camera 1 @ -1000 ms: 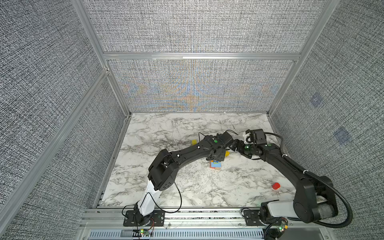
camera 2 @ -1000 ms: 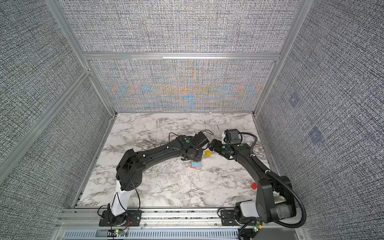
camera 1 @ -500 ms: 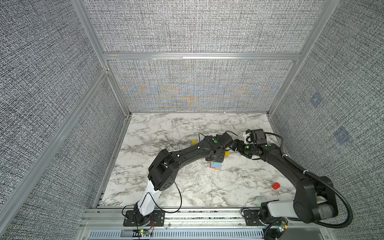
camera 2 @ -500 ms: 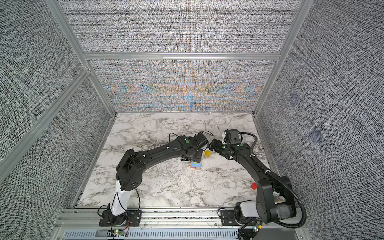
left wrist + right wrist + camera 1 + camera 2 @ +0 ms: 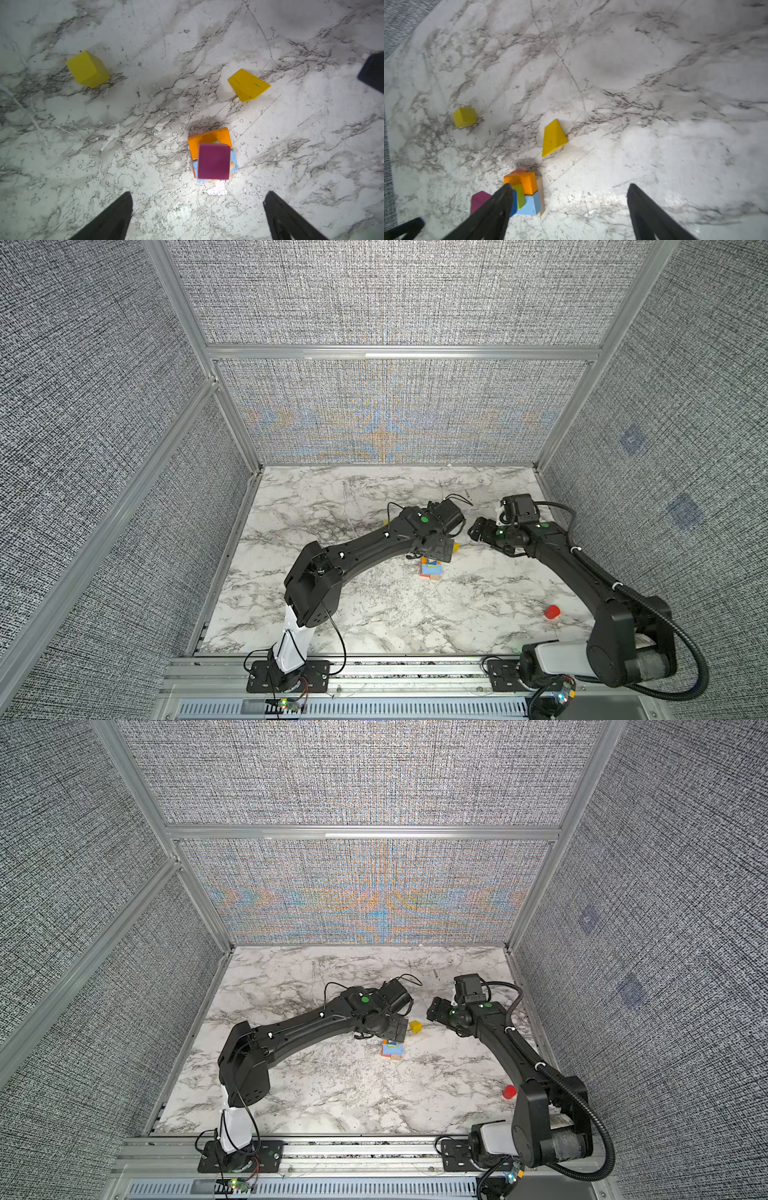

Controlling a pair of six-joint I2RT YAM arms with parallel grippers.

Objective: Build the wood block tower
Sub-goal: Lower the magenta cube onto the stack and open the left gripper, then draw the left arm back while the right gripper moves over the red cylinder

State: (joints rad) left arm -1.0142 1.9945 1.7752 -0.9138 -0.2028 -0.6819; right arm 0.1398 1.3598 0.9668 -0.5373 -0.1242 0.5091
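The tower stands mid-table, a short stack of wood blocks. From above in the left wrist view, a magenta block lies on top, over an orange one and a light blue one. My left gripper hovers over it, open and empty. My right gripper stands open to the tower's right, holding nothing. Its view shows the orange, green and light blue blocks, with one finger partly hiding the stack.
A yellow wedge lies just behind the tower. A yellow cube sits farther left, mostly behind the left arm in the top views. A red block rests at the front right.
My left gripper has opened over the tower, and the magenta block now rests free on top. Both arms have shifted slightly.
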